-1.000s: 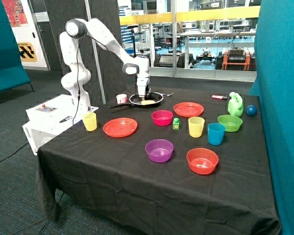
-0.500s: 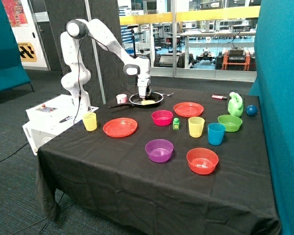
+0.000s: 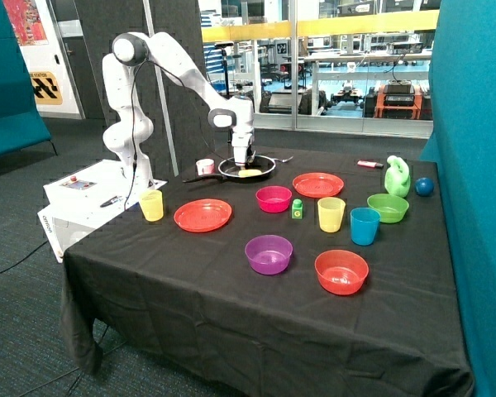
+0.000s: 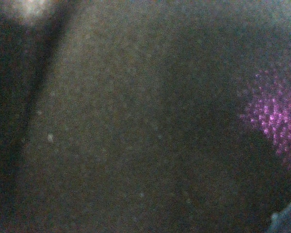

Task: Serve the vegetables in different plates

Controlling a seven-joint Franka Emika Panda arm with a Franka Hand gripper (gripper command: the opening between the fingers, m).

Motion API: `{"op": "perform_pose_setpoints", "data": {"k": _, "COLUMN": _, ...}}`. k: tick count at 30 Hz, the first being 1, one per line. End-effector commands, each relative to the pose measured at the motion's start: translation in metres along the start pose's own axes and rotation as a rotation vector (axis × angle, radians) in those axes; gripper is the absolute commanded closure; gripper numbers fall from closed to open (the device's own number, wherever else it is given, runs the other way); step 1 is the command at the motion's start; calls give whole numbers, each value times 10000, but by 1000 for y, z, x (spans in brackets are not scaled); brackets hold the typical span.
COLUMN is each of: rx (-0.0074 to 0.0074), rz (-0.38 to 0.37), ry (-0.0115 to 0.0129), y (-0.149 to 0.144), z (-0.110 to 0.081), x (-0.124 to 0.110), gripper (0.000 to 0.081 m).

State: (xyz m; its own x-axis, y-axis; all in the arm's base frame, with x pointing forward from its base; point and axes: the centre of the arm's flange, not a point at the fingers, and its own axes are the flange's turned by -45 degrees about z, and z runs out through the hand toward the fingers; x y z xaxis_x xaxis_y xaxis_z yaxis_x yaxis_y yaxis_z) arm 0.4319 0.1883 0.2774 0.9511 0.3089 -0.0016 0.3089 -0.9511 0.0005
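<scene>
Black-clothed table (image 3: 190, 289) holds two orange-red plates (image 3: 202, 215) (image 3: 318, 184), both bare. Frying pan (image 3: 264, 168) at the far edge has the yellow vegetable (image 3: 250, 173) in it. Gripper (image 3: 242, 157) is down in the pan beside it; can't tell the finger state, and the purple vegetable is visible at the right of the wrist view.

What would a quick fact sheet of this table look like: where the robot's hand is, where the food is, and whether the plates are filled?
gripper: lowered into the black frying pan at the far edge of the table
yellow vegetable: lying in the pan
dark vegetable: visible at the right edge of the wrist view
near plate: empty, beside the yellow cup
far plate: empty, next to the pink bowl
served so far: nothing
</scene>
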Motion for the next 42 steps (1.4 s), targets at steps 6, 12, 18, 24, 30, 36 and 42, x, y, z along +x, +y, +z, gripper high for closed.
{"op": "perform_pose_setpoints", "data": {"k": 6, "rx": 5, "rz": 76, "ry": 16, "y": 0, "z": 0, "x": -5, "gripper": 808}}
{"op": "perform_pose_setpoints", "data": {"k": 12, "rx": 5, "rz": 16, "ry": 16, "y": -4, "z": 2, "x": -5, "gripper": 808}}
{"op": "perform_pose_setpoints", "data": {"k": 18, "rx": 5, "rz": -122, "ry": 16, "y": -10, "z": 4, "x": -6, "gripper": 808}}
{"op": "perform_pose_setpoints", "data": {"k": 24, "rx": 5, "rz": -177, "ry": 16, "y": -13, "z": 4, "x": -8, "gripper": 808}}
{"op": "perform_pose_setpoints", "data": {"k": 30, "rx": 5, "rz": -179, "ry": 16, "y": -14, "z": -1, "x": -8, "gripper": 808}}
{"op": "perform_pose_setpoints", "data": {"k": 36, "rx": 5, "rz": -269, "ry": 16, "y": -15, "z": -15, "x": -4, "gripper": 808}}
{"op": "perform_pose_setpoints", "data": {"k": 42, "rx": 5, "rz": -375, "ry": 16, "y": -14, "z": -38, "x": 4, "gripper": 808}}
